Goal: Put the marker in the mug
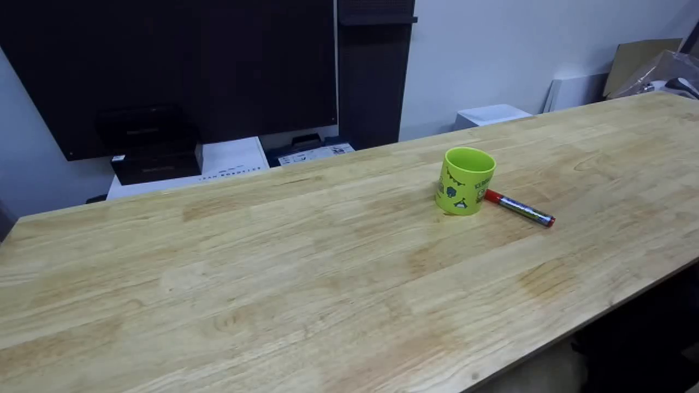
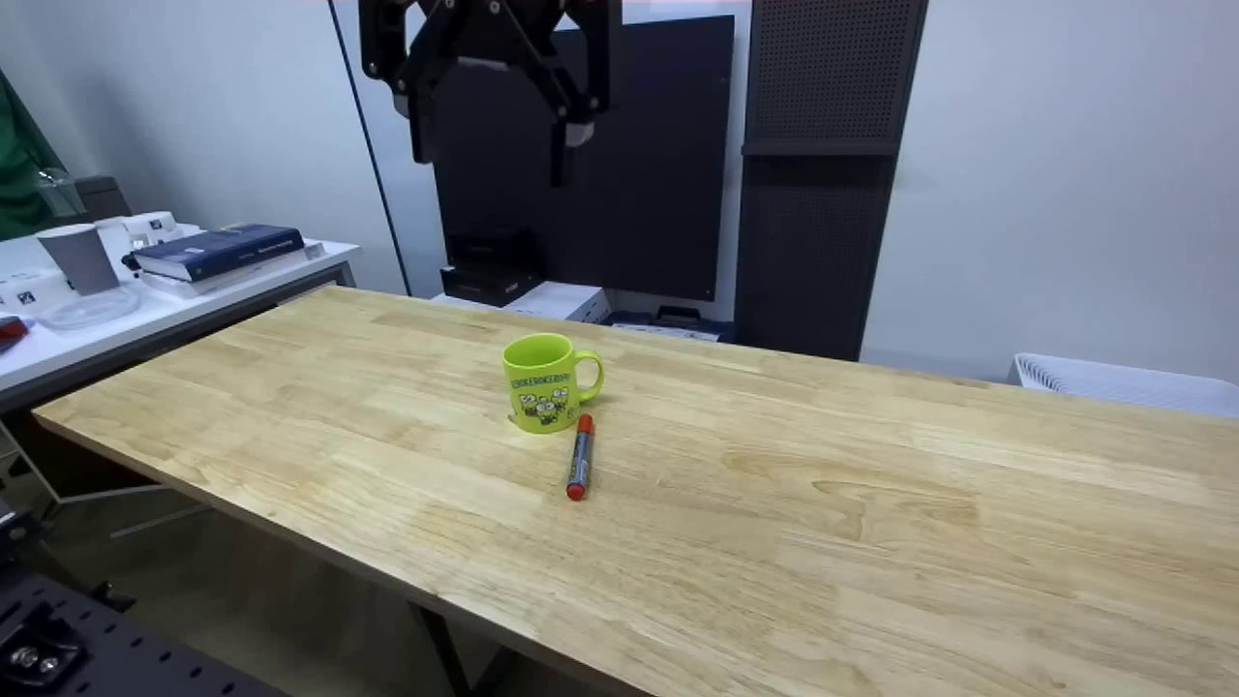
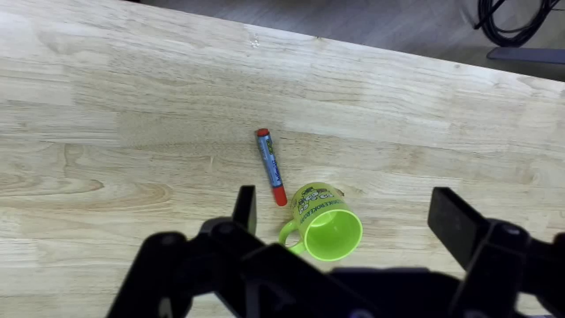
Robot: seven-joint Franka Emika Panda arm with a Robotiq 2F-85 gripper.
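Observation:
The lime-green mug (image 1: pixel 464 188) stands upright on the table in both exterior views (image 2: pixel 542 387). Its handle and open mouth show in the wrist view (image 3: pixel 329 229). The marker (image 1: pixel 521 209) lies flat beside the mug, with a red cap, a red end and a grey-blue body. It shows in the other views too (image 2: pixel 581 460) (image 3: pixel 271 164). Its red cap points toward the mug, with a small gap near the handle side. My gripper (image 2: pixel 491 160) is open and holds nothing, high above the table. In the wrist view its fingers (image 3: pixel 344 196) are wide apart, with the mug seen between them.
The wooden table (image 1: pixel 273 284) has its edge near the marker side, with floor beyond it. A white side table with a blue book (image 2: pixel 218 252) and a grey cup (image 2: pixel 82 259) stands apart. A dark board (image 1: pixel 180 65) stands behind the table.

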